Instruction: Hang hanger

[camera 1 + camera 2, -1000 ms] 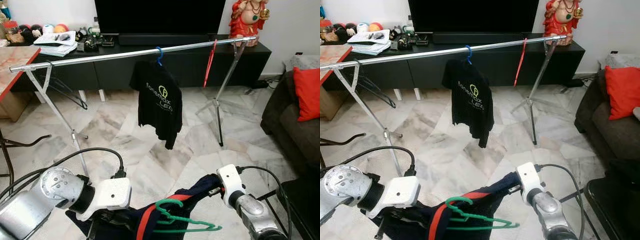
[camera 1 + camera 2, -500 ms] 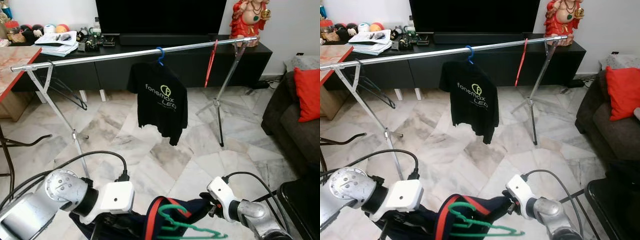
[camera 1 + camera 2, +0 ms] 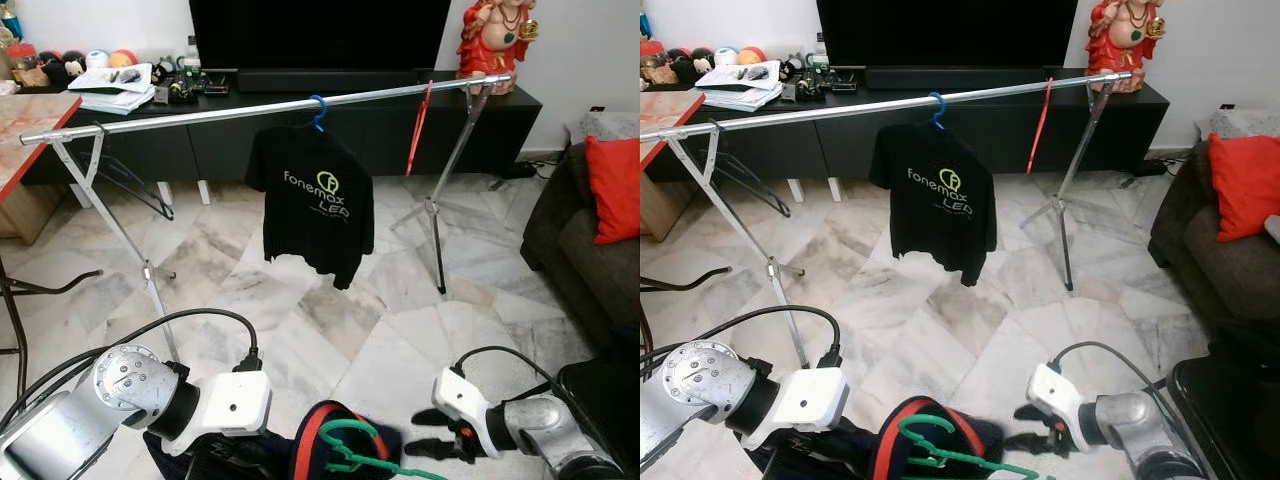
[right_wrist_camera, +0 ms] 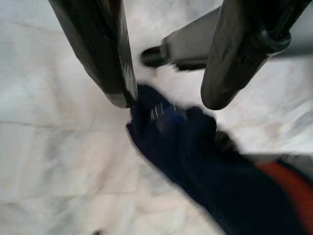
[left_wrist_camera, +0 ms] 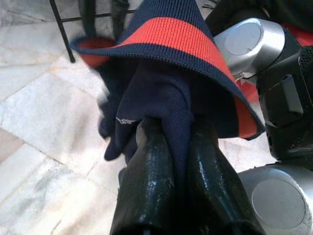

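Left hand (image 5: 176, 147) pinches the navy red-striped shirt (image 5: 171, 63); green plastic hanger (image 3: 365, 455) lies at nine o'clock from the wide-open right hand (image 3: 425, 432)

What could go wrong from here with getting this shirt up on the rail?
1. The left gripper pinches only a fold of the navy shirt, so it may slip off the green hanger.
2. The right gripper is open, not holding the shirt, so one arm carries everything.
3. The rail is high and already holds a black shirt; the lift may snag it.
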